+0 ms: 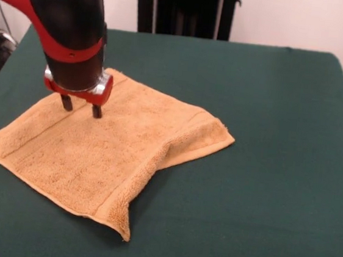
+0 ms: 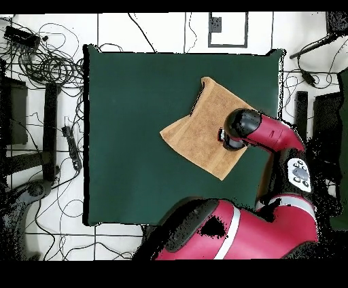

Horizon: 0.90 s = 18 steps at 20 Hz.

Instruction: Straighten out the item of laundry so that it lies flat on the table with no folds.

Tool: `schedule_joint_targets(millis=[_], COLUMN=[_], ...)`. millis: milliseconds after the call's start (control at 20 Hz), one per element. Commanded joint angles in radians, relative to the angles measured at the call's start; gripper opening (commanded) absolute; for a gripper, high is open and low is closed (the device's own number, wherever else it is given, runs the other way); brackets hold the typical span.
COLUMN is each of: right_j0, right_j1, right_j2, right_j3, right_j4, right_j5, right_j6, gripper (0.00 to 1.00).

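The golden-orange towel [image 1: 104, 155] lies on the left part of the dark green table [image 1: 265, 175]. Its right side is folded over, and the near corner is lifted a little. A woven band runs along its left edge. My gripper [image 1: 81, 107] hangs over the towel's far left part; its two dark fingers are apart and empty, with the tips just above or touching the cloth. In the overhead view the towel [image 2: 200, 132] lies right of the table's middle [image 2: 136, 136], and the arm's end hides the gripper.
The robot's pedestal [image 1: 185, 8] stands behind the table's far edge. Cables and stands [image 2: 41, 81] lie on the floor around the table. The red arm [image 2: 272, 132] reaches over the table's right edge in the overhead view.
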Motion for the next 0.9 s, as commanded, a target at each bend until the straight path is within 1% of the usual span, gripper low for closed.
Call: schedule_joint_targets(millis=[50, 450, 900], right_j0=[0.022, 0.025, 0.012], right_j1=[0.058, 0.044, 0.044], right_j2=[0.139, 0.144, 0.156], right_j3=[-0.1, -0.081, -0.044], right_j4=[-0.044, -0.061, -0.078], right_j5=[-0.026, -0.038, -0.106], right_j6=[-0.029, -0.043, -0.028], gripper=[1.0, 1.0, 1.0])
